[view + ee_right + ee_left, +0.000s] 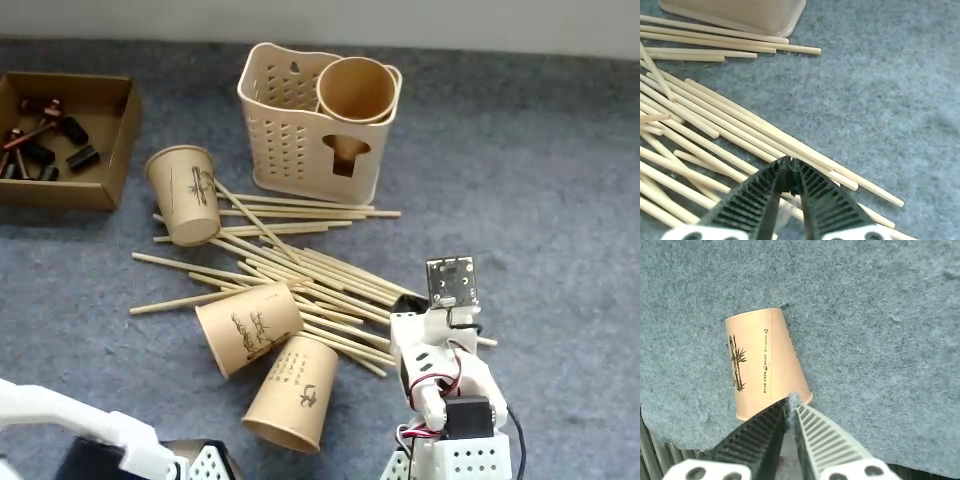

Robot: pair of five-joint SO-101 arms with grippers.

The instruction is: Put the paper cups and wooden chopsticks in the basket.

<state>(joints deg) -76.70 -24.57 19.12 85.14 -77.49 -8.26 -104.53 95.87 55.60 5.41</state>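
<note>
Upper left: a cardboard box (95, 105) held dark parts. Lower left: the left gripper (791, 405) had its jaws together, tips beside a lying cup (762, 362). Centre: three paper cups (248, 325) lay sideways among scattered wooden chopsticks (320, 275). Upper centre: the basket (285, 130) held a fourth cup (355, 90). Lower right: the right gripper (790, 175), jaws together, hung over chopsticks.

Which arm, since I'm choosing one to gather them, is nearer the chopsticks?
Right. The right arm holds its jaws just over the chopsticks at the pile's edge; the left arm has its jaws by a tipped cup on bare carpet.
</note>
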